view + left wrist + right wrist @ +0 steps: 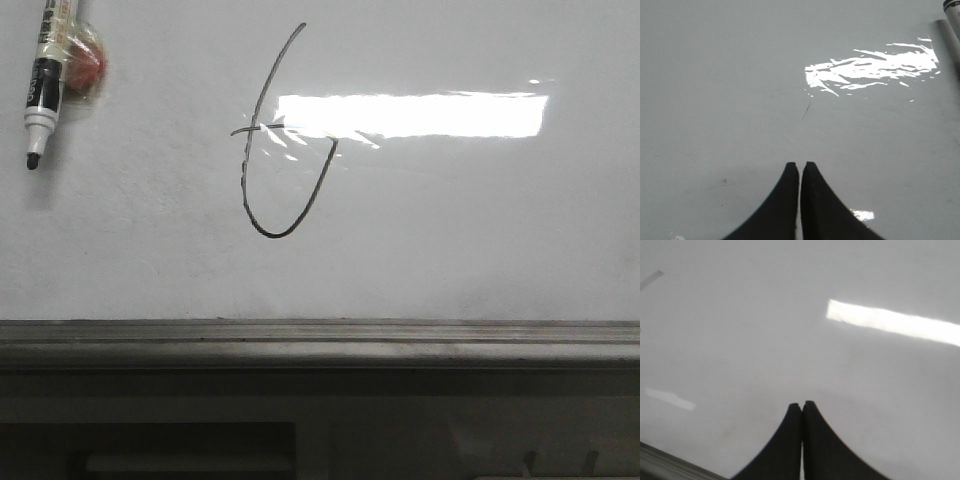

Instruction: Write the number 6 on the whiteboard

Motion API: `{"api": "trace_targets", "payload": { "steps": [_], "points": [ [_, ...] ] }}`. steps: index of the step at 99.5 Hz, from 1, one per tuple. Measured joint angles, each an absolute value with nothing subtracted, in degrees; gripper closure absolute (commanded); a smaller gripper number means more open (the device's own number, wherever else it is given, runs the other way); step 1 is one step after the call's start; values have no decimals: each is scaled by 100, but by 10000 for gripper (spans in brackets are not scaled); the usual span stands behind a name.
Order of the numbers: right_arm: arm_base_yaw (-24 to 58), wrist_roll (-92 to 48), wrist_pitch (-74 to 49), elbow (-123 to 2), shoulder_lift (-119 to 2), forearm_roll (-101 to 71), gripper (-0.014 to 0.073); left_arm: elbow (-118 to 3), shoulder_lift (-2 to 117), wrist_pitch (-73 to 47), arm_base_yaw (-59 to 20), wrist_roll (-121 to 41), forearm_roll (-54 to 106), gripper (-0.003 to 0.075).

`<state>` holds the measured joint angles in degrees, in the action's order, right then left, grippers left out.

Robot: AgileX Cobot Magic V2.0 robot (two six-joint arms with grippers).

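The number 6 (285, 150) sat mid whiteboard (480, 250), loop prob. closed. Left gripper (800, 167) & right gripper (801, 406) were pinched closed, empty. Risk: marker (45, 85) left uncapped, smudging ink.

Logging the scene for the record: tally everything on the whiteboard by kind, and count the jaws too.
Whiteboard: 1
Marker pen, lying on the board at far left: 1
Reddish round item touching the pen, too blurred to name: 1
Drawn mark, the number 6, loop looks closed: 1
Grippers, jaws shut and empty: 2, the left gripper and the right gripper
Total: 6
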<state>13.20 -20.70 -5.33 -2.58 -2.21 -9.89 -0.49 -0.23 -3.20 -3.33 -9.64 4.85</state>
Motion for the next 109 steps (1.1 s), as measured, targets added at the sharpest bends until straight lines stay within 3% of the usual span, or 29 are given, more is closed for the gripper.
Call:
{"api": "trace_targets", "payload": {
  "steps": [12, 26, 109],
  "points": [
    [514, -1887, -519, 47, -265, -720, 659, -49, -23, -320, -333, -964, 485, 740],
    [137, -1538, -515, 49, -85, -212, 659, -49, -23, -320, -333, -964, 485, 740],
    [124, -1438, -733, 49, 63, 66, 659, -49, -23, -330, -333, -964, 485, 740]
  ]
}}
